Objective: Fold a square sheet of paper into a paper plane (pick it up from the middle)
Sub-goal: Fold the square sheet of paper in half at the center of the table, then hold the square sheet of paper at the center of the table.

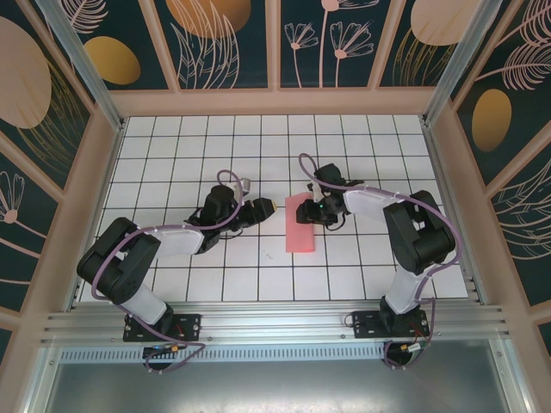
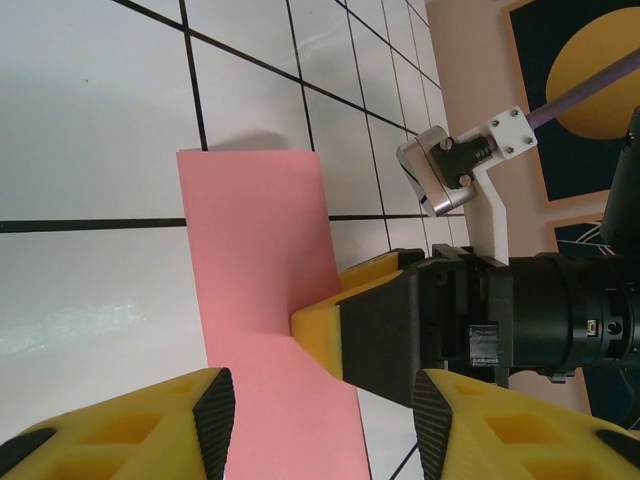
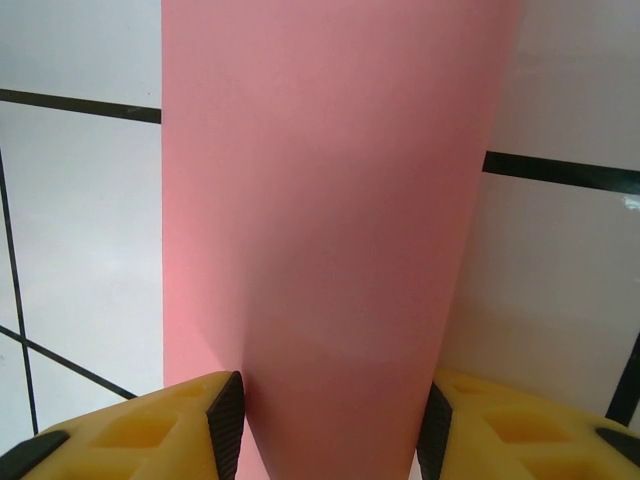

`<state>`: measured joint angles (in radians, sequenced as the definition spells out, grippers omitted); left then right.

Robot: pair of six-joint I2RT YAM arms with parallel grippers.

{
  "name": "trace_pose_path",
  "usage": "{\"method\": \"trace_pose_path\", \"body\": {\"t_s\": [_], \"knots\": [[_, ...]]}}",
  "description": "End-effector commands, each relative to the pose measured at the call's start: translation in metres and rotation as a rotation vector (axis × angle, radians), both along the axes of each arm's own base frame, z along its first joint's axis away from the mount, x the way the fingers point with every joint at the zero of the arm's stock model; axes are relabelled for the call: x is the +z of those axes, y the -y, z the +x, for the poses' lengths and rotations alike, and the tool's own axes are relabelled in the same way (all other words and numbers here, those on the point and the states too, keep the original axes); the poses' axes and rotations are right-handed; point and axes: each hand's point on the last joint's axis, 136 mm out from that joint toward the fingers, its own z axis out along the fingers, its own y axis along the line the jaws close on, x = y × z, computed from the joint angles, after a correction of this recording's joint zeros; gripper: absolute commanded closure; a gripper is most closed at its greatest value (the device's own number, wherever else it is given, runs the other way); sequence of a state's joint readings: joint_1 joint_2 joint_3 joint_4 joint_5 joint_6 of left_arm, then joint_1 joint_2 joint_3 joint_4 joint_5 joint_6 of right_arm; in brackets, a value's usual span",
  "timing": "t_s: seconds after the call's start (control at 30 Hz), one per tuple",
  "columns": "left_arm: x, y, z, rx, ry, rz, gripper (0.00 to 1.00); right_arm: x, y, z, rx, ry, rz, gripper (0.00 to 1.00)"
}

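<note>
The square sheet of paper [image 1: 301, 227] lies on the white grid table, folded into a narrow salmon-pink rectangle running front to back. My right gripper [image 1: 321, 212] is low over its far end, jaws partly closed. In the right wrist view the paper [image 3: 320, 200] runs between the black pads [image 3: 228, 420], pinched into a bulge. My left gripper [image 1: 268, 206] hovers just left of the sheet, open. In the left wrist view the paper [image 2: 255, 250] lies ahead of my left gripper [image 2: 323, 425]. A yellow right fingertip [image 2: 318, 328] rests on the sheet's right edge.
Wooden walls [image 1: 275, 101] with dark floral panels close in the table on three sides. A metal rail [image 1: 275, 323] carries both arm bases at the near edge. The right arm's silver bracket [image 2: 440, 175] and cable hang above the tiles beyond the paper.
</note>
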<state>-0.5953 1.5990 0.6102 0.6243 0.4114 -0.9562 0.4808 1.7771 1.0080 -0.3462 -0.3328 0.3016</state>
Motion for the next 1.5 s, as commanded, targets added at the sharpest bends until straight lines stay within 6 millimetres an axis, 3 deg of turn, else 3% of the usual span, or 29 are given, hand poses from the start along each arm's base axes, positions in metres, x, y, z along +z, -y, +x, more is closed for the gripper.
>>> {"method": "trace_pose_path", "body": {"t_s": [0.0,0.7,0.83,1.37,1.47], "knots": [[0.01,0.008,0.003,-0.016,0.017,-0.026,0.47,-0.011,0.007,-0.005,0.033,-0.032,-0.064,0.5],[0.006,0.012,0.003,-0.031,0.006,-0.011,0.49,-0.029,0.023,-0.008,0.021,-0.063,-0.158,0.51],[-0.003,0.017,0.003,-0.038,-0.015,0.036,0.52,-0.032,0.025,-0.01,0.021,-0.07,-0.171,0.51],[-0.026,0.027,0.004,-0.024,-0.089,0.153,0.76,-0.04,0.034,-0.015,0.011,-0.083,-0.215,0.51],[-0.04,0.033,0.003,-0.034,-0.122,0.185,0.82,-0.041,0.034,-0.016,0.012,-0.084,-0.217,0.51]]}}
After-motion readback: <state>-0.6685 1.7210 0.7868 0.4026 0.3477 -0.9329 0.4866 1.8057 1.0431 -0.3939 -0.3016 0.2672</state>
